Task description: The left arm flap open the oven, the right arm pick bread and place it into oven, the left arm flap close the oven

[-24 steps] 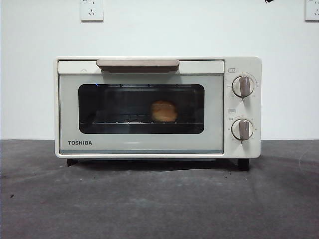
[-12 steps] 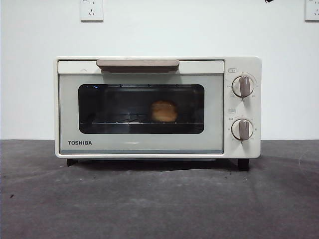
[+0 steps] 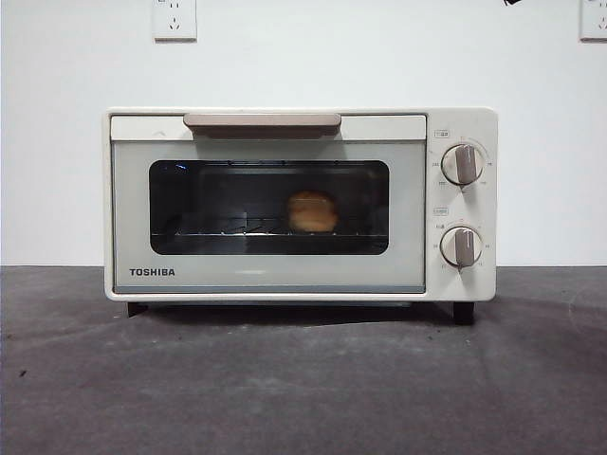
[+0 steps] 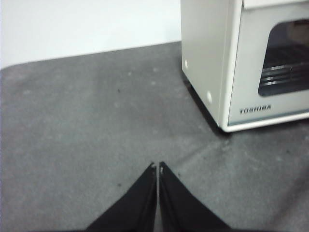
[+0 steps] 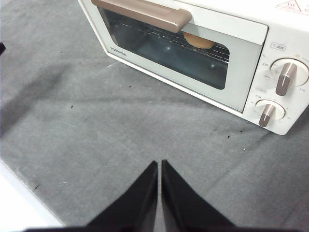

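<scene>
Nearest the front camera lies the dark grey table [image 3: 303, 379], bare up to the oven [image 3: 300, 204], which stands square on it with its door facing the camera. The door is shut, its tan handle [image 3: 262, 121] running along the top edge above the dark glass window [image 3: 269, 207].

Seen through that window, the bread [image 3: 312, 211] sits inside the oven on the wire rack [image 3: 228, 230], a little right of the window's middle, its round end facing the camera. To the right of the door, two grey knobs are set one above the other: the upper knob [image 3: 463, 164] and the lower knob [image 3: 461, 246].

The left gripper [image 4: 158, 166] hangs over the table in front of the oven, off the corner that carries the brand name, well apart from it. Its two black jaws are pressed together to a point and hold nothing.

The right gripper [image 5: 159, 163] hangs over the table in front of the oven's door, also well apart from it. Its jaws are closed tip to tip and are empty. From this wrist view the bread [image 5: 199, 41] shows just behind the handle [image 5: 141, 12], resting on the rack.

Behind the oven rises a white wall [image 3: 379, 57] with a socket [image 3: 174, 19] above the oven's left end and another socket [image 3: 594, 19] further right. A small black tip [image 3: 512, 2] shows at the top edge, above the oven's right end.
</scene>
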`<state>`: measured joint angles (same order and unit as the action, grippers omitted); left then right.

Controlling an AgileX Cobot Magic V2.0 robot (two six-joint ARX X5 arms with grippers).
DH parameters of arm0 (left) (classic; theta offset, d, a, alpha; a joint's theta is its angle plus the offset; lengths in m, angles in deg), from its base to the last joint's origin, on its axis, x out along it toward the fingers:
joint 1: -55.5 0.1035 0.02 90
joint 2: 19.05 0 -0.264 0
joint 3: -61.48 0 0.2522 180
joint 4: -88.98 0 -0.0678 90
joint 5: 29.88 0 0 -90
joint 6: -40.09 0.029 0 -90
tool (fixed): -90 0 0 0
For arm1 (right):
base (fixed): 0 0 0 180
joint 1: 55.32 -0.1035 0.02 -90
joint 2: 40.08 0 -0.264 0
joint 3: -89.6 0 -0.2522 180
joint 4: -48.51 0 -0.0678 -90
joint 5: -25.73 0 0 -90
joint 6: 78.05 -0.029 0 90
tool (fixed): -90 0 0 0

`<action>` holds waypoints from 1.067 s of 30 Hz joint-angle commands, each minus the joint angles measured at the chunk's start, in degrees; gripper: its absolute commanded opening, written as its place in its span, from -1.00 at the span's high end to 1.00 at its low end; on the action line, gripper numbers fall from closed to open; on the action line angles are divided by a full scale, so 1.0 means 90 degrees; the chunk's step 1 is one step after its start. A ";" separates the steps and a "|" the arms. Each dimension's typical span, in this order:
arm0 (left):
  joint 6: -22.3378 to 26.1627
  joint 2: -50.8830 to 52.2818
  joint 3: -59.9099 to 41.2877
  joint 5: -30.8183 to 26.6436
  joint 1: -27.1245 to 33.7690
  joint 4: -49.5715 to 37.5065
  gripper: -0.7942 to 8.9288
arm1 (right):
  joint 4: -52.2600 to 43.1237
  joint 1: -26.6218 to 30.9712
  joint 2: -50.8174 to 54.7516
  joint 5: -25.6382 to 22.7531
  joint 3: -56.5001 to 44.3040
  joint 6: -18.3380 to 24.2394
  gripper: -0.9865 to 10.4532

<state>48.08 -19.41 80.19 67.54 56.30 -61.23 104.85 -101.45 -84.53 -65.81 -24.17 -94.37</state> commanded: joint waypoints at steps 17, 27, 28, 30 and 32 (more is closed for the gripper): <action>-0.0279 0.0019 -0.0301 -0.0015 0.0010 -0.0163 0.80 | -0.0063 -0.0063 -0.0041 -0.0019 0.0100 0.0034 0.82; -0.0279 0.0019 -0.0301 -0.0015 0.0010 -0.0163 0.80 | -0.0066 -0.0063 -0.0041 -0.0019 0.0100 0.0036 0.82; -0.0279 0.0019 -0.0301 -0.0015 0.0010 -0.0163 0.80 | -0.0063 -0.0063 -0.0041 -0.0019 0.0100 0.0034 0.82; -0.0279 0.0019 -0.0301 -0.0015 0.0010 -0.0163 0.80 | -0.0063 -0.0063 -0.0041 -0.0019 0.0100 0.0039 0.82; -0.0279 0.0019 -0.0301 -0.0015 0.0010 -0.0163 0.80 | -0.0058 -0.0063 -0.0036 -0.0019 0.0100 0.0039 0.82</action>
<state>45.94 -19.32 78.60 67.50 56.30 -63.15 104.85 -101.45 -84.53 -65.81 -24.17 -94.37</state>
